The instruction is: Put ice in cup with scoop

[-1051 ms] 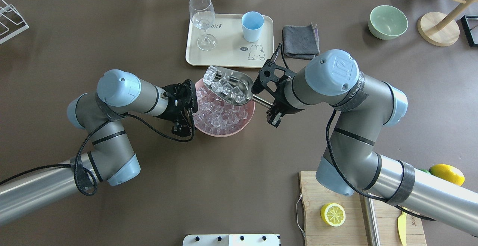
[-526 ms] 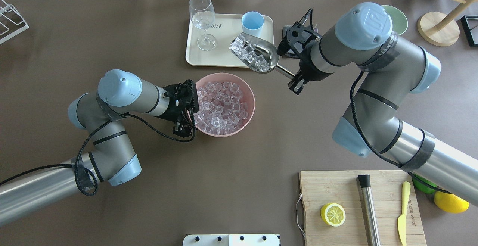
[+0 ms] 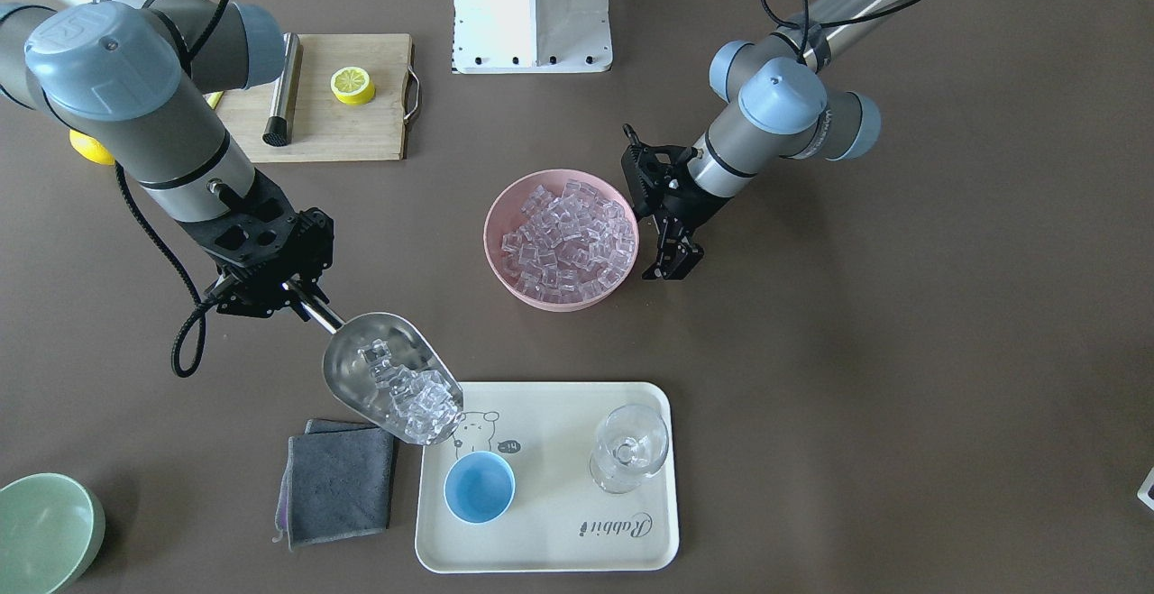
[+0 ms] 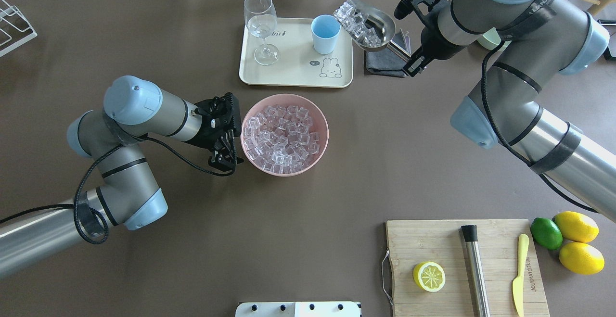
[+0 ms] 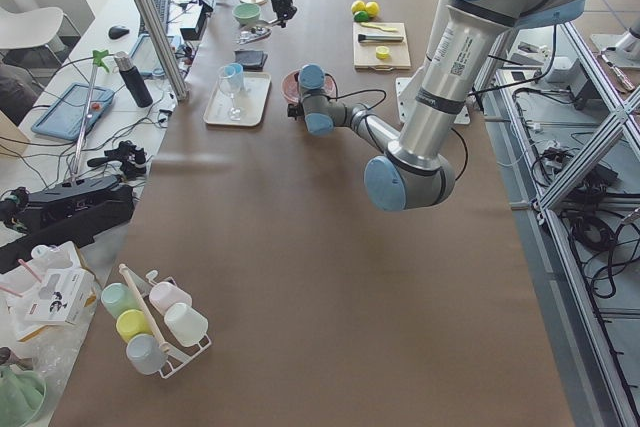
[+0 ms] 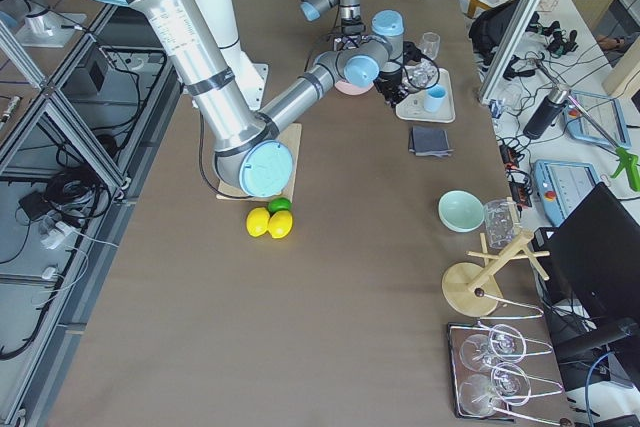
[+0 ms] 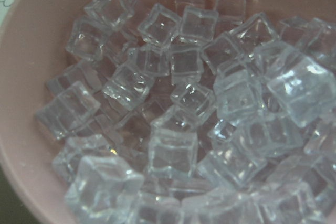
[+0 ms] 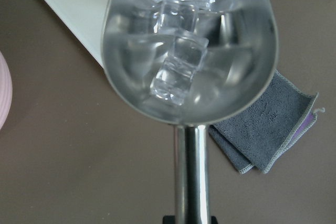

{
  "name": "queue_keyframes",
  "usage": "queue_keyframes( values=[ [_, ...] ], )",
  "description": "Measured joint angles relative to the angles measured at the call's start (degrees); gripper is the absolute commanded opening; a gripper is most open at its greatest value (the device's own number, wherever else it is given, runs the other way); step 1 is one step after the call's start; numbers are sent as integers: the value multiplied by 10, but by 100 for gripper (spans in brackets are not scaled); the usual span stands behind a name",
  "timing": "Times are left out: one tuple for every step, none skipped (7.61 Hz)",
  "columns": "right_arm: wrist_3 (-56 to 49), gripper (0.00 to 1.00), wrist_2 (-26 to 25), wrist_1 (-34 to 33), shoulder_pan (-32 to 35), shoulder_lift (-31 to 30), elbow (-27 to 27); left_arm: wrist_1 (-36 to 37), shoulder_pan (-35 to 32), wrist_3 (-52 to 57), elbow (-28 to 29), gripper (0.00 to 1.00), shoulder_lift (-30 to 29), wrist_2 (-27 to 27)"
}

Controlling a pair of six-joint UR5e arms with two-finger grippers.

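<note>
Overhead exterior view: the right tool (image 3: 293, 292) is clamped on the handle of the scoop (image 4: 373, 26), holding it in the air at the tray's (image 4: 288, 74) corner nearest the cloth (image 3: 338, 477). From the front-facing camera the trough slopes down away from the tool, with its lip over that corner of the tray. Ice (image 3: 419, 409) fills the lower half of the trough, crowded toward the lip, and a few cubes sit further back.

The cup (image 4: 325, 33) stands upright on the tray, near the same corner and just beside the lip of the scoop. From the front its inside shows plain blue. A glass (image 4: 260, 23) stands on the tray too, on the cup's other side and apart from it.

Off the tray, toward the robot, a pink bowl (image 4: 327, 134) sits on the bench (image 4: 337, 187) with many more cubes heaped in it — the left wrist camera looks straight into them. The left tool (image 3: 672, 260) hangs low just beside the bowl's rim, on the side away from the scoop. Its fingers are parted and nothing is between them; whether a fingertip touches the rim I cannot tell.

The cloth lies flat on the bench beside the tray, partly under the scoop.
</note>
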Motion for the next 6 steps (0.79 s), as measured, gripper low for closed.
queue_keyframes(
  values=[
    [2,0,2,5,6,13,-27,-1,-15,2,-15,99,18,-22],
    [2,0,3,7,8,32,-59,-1,-24,4,-28,99,34,-33],
    [1,0,3,5,8,59,-97,1,-30,5,-37,99,45,-45],
    [-6,0,4,-9,8,82,-126,3,-39,5,-41,99,53,-61],
    [-29,0,3,-38,6,94,-143,12,-54,5,-44,99,62,-81],
    [-62,0,1,-82,4,108,-152,35,-76,5,-49,99,70,-105]
  ],
)
